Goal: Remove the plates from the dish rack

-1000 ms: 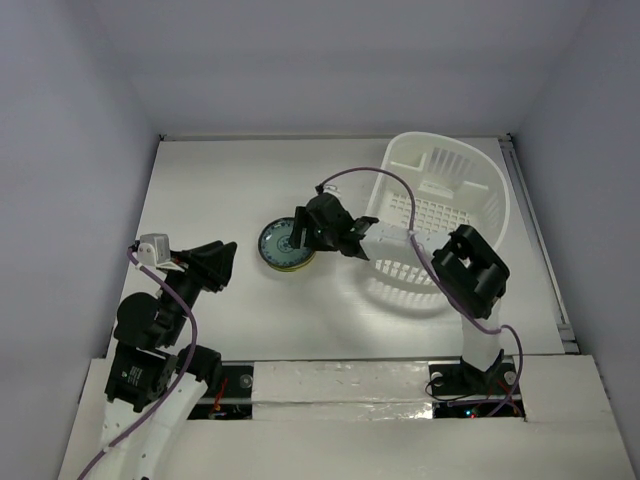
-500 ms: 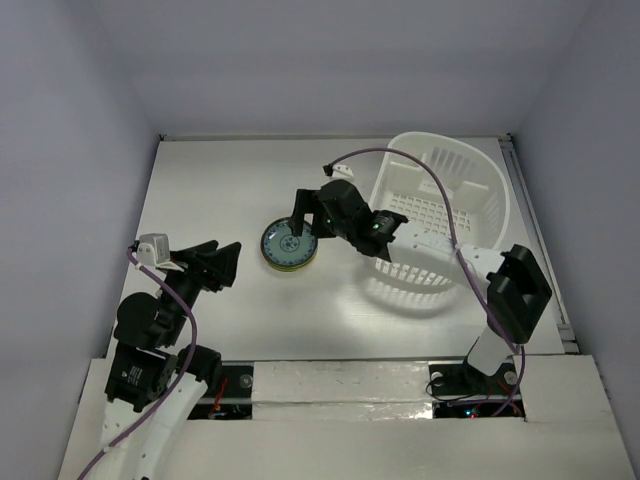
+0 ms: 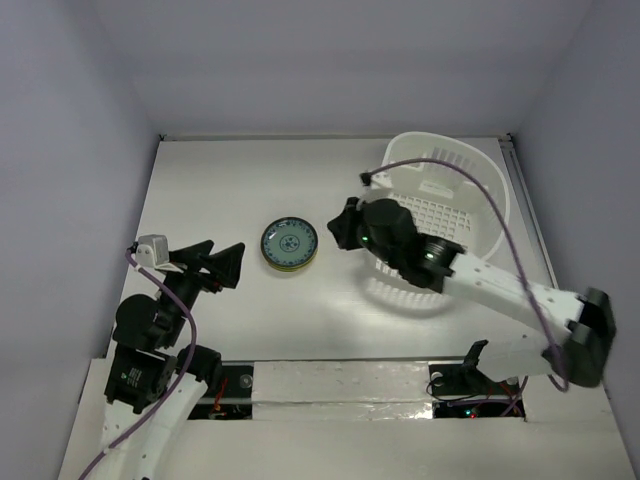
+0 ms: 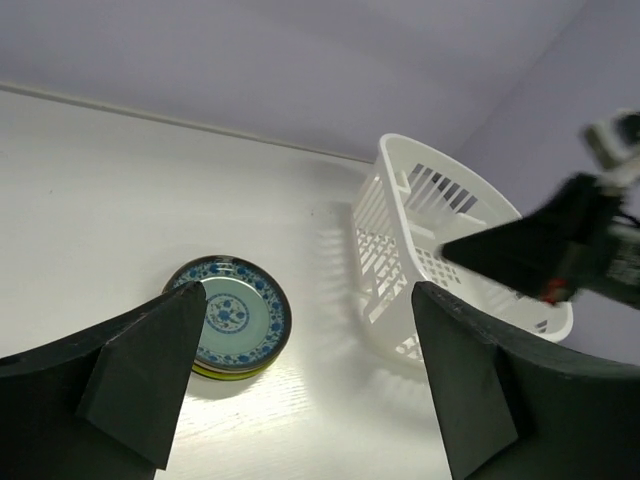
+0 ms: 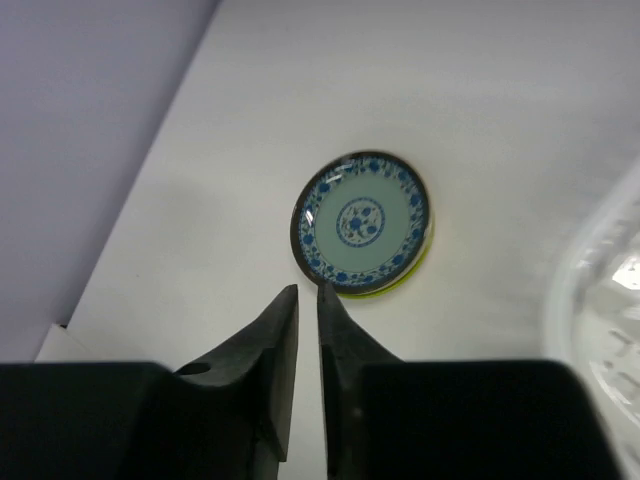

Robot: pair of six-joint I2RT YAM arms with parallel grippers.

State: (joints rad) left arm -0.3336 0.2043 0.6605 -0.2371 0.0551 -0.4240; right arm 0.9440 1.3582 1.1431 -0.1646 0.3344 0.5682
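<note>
White tabletop point(image 3: 200, 180) is spreading away from the arm bases, with pale lavender walls closing it in on three sides.

Nearest to you, on the left, the left gripper point(image 3: 225, 258) is hovering low over the near-left part of the table. Its fingers are spread wide apart and are holding nothing. In the left wrist view the same gripper point(image 4: 308, 300) is framing the work area between its two dark fingers point(image 4: 150, 365).

Beyond it, near the middle of the table, the plates point(image 3: 289, 244) are lying flat in a small stack. The top one is showing a teal-blue patterned band around a pale centre point(image 5: 363, 221), and a yellow-green edge is peeking out underneath point(image 4: 232, 316). How many plates are in the stack cannot be told.

Just to the right of the stack, the right gripper point(image 3: 345, 222) is hanging above the table, apart from the plates. You are seeing its fingers drawn almost together point(image 5: 308, 290), with only a thin slit between them and nothing gripped.

Further right, the dish rack point(image 3: 495, 200) is standing upright on the table, well apart from the stack. Its slotted white wall point(image 4: 385, 240) is facing the plates, and the right forearm is crossing over its near rim. In the right wrist view the rack is only a blurred white edge point(image 5: 600, 270).
</note>
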